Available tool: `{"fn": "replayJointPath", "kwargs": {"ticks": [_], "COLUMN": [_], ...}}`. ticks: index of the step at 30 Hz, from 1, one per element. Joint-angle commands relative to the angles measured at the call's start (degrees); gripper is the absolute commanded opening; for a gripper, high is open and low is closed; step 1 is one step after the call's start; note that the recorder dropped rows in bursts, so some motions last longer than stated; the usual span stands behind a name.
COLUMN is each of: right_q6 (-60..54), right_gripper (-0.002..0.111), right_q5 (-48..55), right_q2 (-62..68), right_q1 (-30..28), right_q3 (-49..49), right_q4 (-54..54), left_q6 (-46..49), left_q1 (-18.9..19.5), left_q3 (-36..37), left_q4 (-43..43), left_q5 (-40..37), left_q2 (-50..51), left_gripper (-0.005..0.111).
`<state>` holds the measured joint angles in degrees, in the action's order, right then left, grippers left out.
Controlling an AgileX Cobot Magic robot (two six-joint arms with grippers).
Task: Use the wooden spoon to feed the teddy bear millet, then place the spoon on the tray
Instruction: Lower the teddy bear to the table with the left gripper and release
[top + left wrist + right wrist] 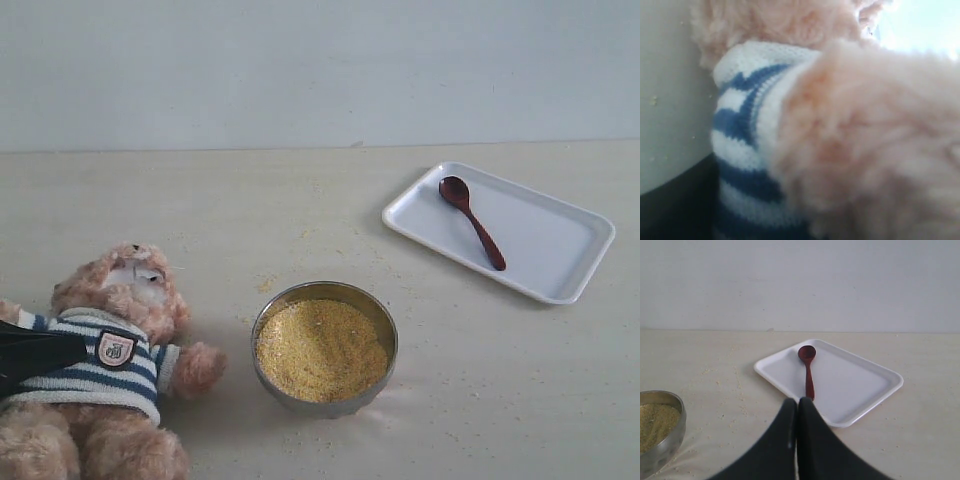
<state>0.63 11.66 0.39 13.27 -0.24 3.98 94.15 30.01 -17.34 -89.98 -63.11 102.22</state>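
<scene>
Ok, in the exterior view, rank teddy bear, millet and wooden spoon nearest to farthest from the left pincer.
1. teddy bear, far left, the left pincer across its chest.
2. millet, in the middle bowl.
3. wooden spoon, on the tray, far right.

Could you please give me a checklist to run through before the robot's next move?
1. Wooden spoon lies wholly on the tray: ok.
2. Right gripper shut and empty, short of the tray: ok.
3. Steel bowl upright, with millet inside: ok.
4. Teddy bear sits upright: not ok, it lies on the table.
5. Left gripper free of the bear: cannot tell; it is at the striped shirt.
6. Table free of spilled grains: not ok, some lie near the bowl.
</scene>
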Motion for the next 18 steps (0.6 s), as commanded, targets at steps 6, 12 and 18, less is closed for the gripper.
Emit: {"fn": "replayJointPath", "kwargs": {"ticks": [6, 12, 18], "right_q6": [-0.1, -0.1, -0.1], "right_gripper": [0.0, 0.0, 0.0], "right_q5": [0.2, 0.2, 0.2], "right_q2": [-0.4, -0.4, -0.4], "right_q1": [-0.1, -0.1, -0.1], "right_q3": [0.2, 0.2, 0.2], "right_q4": [0.1, 0.1, 0.1], "left_q6": [-1.1, -2.8, -3.3], "left_q1": [0.0, 0.1, 2.7], "left_q3": [0.0, 0.0, 0.0], "left_q4": [-0.2, 0.5, 2.7], "left_q5": [-3.4, -6.9, -3.7], "left_q2": [-0.5, -0.5, -0.5], "left_gripper": [0.089, 0.089, 0.089]}}
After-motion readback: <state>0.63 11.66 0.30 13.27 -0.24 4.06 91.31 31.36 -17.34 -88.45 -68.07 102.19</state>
